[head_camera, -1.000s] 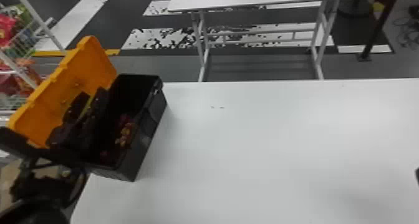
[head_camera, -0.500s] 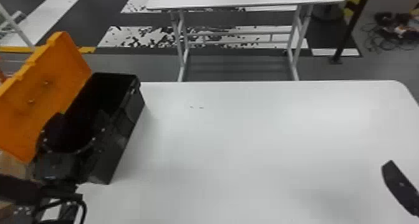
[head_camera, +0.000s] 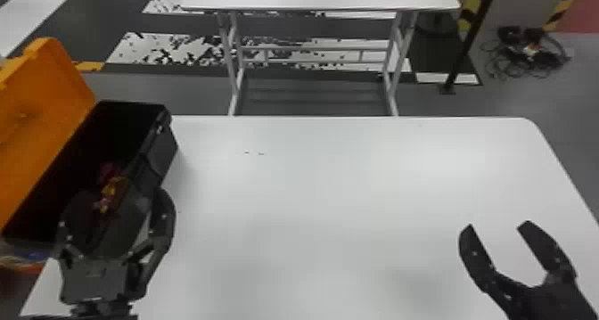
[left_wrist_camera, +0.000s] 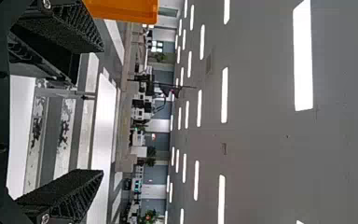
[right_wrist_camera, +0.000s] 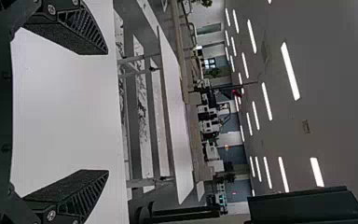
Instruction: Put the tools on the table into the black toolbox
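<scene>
- One orange lid (head_camera: 44, 109) stands raised at the far left; it looks like stiff, light plastic, best taken by its edge.
- Black toolbox (head_camera: 165, 149), on the table's left side: likely rigid and rather heavy when loaded, so its thick rim seems the firmest hold.
- Red and yellow pieces (head_camera: 109, 187) appear inside it, unidentifiable; probably hard and possibly slippery, best pinched around the middle.
- Left gripper (head_camera: 115, 198), at the toolbox's near end: fingers spread wide, nothing between them.
- White table (head_camera: 334, 207) extends rightward.
- Right gripper (head_camera: 498, 226), above its right side: fingers well apart, empty.
</scene>
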`<state>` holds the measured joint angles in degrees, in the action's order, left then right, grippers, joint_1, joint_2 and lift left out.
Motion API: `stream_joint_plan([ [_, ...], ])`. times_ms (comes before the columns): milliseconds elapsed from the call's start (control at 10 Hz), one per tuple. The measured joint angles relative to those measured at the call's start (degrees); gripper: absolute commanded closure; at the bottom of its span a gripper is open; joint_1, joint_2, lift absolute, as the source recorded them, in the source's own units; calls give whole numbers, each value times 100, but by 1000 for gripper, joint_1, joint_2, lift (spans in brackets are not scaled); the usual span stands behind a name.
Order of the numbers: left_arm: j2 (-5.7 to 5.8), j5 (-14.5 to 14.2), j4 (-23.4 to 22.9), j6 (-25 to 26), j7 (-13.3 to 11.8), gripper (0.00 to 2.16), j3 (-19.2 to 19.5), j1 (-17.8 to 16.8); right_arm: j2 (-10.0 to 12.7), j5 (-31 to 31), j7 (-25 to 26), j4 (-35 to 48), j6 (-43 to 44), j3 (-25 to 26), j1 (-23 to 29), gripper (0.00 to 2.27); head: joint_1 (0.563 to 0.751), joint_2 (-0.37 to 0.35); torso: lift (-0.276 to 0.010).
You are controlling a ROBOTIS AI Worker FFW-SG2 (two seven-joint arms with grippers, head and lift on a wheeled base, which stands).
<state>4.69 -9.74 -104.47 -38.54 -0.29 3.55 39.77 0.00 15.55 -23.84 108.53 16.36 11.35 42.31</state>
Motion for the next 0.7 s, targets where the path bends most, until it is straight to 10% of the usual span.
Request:
stream_joint_plan([
  [300, 51, 440, 468, -722, 681, 73, -553, 78, 0, -708, 966, -532, 1017, -896, 36, 117, 695, 70, -75],
  [700, 106, 517, 832, -1192, 918, 73, -776, 105, 0, -1249, 1568, -1090, 2395, -1348, 266, 120, 695, 122, -75],
])
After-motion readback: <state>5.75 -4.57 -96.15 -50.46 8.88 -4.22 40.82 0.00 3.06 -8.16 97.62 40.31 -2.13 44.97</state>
